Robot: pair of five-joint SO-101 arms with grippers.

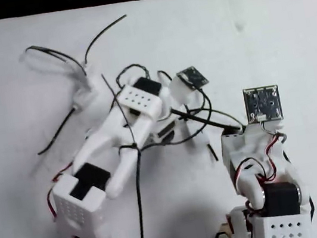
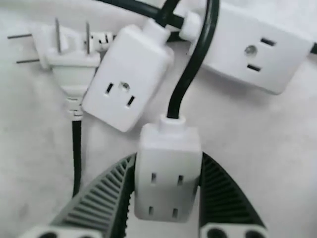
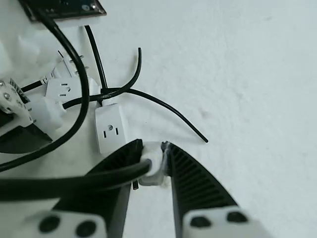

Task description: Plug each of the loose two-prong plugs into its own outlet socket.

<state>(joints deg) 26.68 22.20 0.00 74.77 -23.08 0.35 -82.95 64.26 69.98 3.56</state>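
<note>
At the left of the bench (image 1: 13,118), a white cord end (image 1: 83,98) lay on its black lead, apart from the tangle; whether it was a plug or a socket could not be told. The left arm (image 1: 113,138) stretched toward the middle. Its wrist view showed the left jaws pinching a white socket block (image 2: 167,183) by its sides, with the slotted face toward the camera. Just beyond lay a loose two-prong plug (image 2: 67,62), prongs bare, touching a three-hole socket (image 2: 126,84). A second socket (image 2: 252,47) sat past the black cord (image 2: 185,84). Further right stood the right arm (image 1: 264,175). The right jaws were pressed onto a small white plug body (image 3: 152,166), its prongs mostly hidden. A white outlet (image 3: 110,130) lay just ahead of it.

The step in hand looked like mating the held plug with a socket. To do it well, the left jaws would need to hold the block steady with its face turned toward the right arm. The right arm would need to square the prongs to the slots before pushing straight along their line. Its grip looked shallow, so a skewed push could twist the plug loose. The crossing cords might also drag neighbouring sockets, so a slow approach with some slack seemed wise.
</note>
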